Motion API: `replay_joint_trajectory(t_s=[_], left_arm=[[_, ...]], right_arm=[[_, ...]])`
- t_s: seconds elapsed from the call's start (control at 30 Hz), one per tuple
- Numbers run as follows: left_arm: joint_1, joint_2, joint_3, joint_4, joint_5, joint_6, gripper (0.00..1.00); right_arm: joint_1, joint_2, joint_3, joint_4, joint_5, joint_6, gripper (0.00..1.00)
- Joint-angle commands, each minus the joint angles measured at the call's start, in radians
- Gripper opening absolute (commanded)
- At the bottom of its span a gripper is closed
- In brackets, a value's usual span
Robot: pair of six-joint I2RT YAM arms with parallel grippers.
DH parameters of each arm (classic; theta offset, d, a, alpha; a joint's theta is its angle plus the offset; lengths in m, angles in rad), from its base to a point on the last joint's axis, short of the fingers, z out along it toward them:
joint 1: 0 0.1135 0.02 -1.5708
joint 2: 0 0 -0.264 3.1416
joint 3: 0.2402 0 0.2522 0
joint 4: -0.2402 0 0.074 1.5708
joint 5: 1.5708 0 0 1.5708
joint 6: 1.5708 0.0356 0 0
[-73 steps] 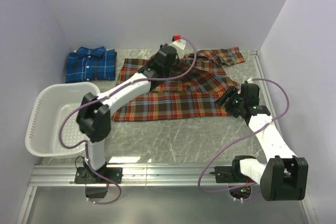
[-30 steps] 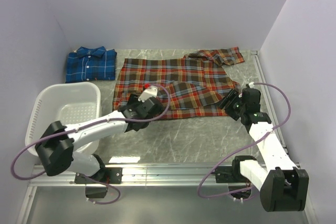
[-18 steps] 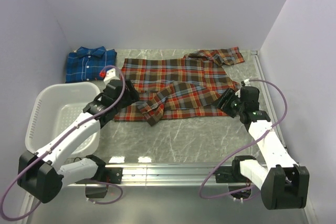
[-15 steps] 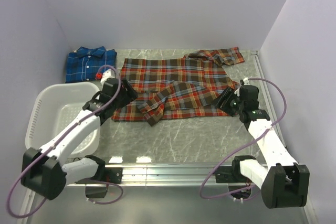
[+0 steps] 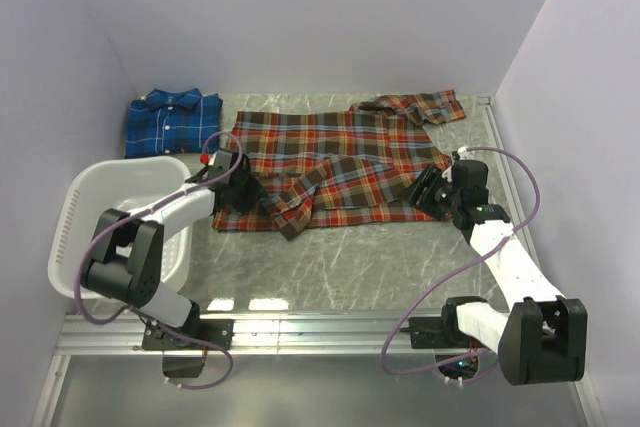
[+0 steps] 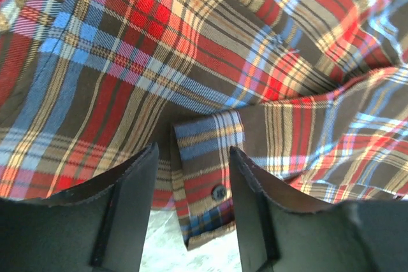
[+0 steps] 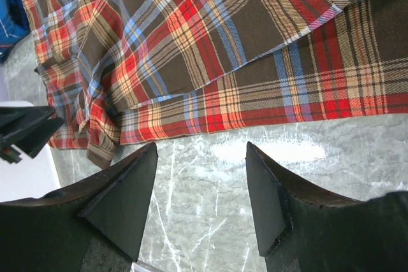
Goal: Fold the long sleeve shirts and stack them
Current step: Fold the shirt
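Left gripper [image 5: 243, 190] and right gripper [image 5: 425, 192] at red shirt's [image 5: 340, 162] near corners.
Top: red shirt spread on table [image 5: 350, 257], blue shirt [image 5: 173, 124] folded far left. Left wrist: jaws apart astride a cuff [image 6: 207, 138]. Right wrist: jaws wide over the hem [image 7: 268, 109], empty.

left pincer [image 6: 191, 214]: jaws apart, low | right pincer [image 7: 201, 202]: jaws apart, angled down

red-orange plaid shirt [image 5: 340, 152], blue plaid shirt [image 5: 172, 124], white basket [image 5: 70, 227]
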Motion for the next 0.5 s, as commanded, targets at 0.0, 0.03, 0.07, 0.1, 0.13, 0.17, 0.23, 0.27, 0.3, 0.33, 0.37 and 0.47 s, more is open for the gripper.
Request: replay_joint_trajectory(t_s=[0.0,0.03,0.07,0.1,0.13,0.17,0.23,0.27,0.3,0.33,0.37,0.47], left_arm=[[0.000,0.049,0.056,0.035,0.040,-0.040,0.54],[-0.001,0.056,0.054,0.033,0.046,-0.047,0.54],[-0.003,0.062,0.051,0.036,0.057,-0.064,0.54],[-0.003,0.069,0.039,0.039,0.063,-0.070,0.54],[-0.003,0.072,0.032,0.049,0.068,-0.077,0.54],[-0.003,0.074,0.024,0.052,0.073,-0.089,0.54],[-0.003,0.082,0.008,0.070,0.083,-0.096,0.54],[-0.004,0.083,0.004,0.075,0.085,-0.100,0.54],[-0.004,0.085,0.002,0.079,0.085,-0.100,0.54],[-0.004,0.086,0.002,0.085,0.086,-0.095,0.53],[-0.006,0.094,0.011,0.084,0.082,-0.095,0.53],[-0.010,0.108,0.025,0.079,0.070,-0.087,0.48]], right_arm=[[0.007,0.008,0.020,0.037,0.000,-0.014,0.65],[0.008,0.010,0.019,0.035,0.001,-0.014,0.65],[0.008,0.013,0.020,0.037,0.003,-0.014,0.65],[0.007,0.014,0.019,0.037,0.007,-0.013,0.65],[0.008,0.016,0.014,0.037,0.009,-0.011,0.65],[0.008,0.019,0.014,0.041,0.009,-0.011,0.65],[0.008,0.028,0.012,0.044,0.004,-0.008,0.65],[0.008,0.031,0.012,0.046,0.003,-0.007,0.65],[0.007,0.036,0.011,0.046,0.003,-0.007,0.65],[0.008,0.036,0.011,0.049,0.003,-0.008,0.65],[0.007,0.039,0.011,0.049,0.004,-0.008,0.65],[0.007,0.045,0.011,0.049,0.007,-0.010,0.65]])
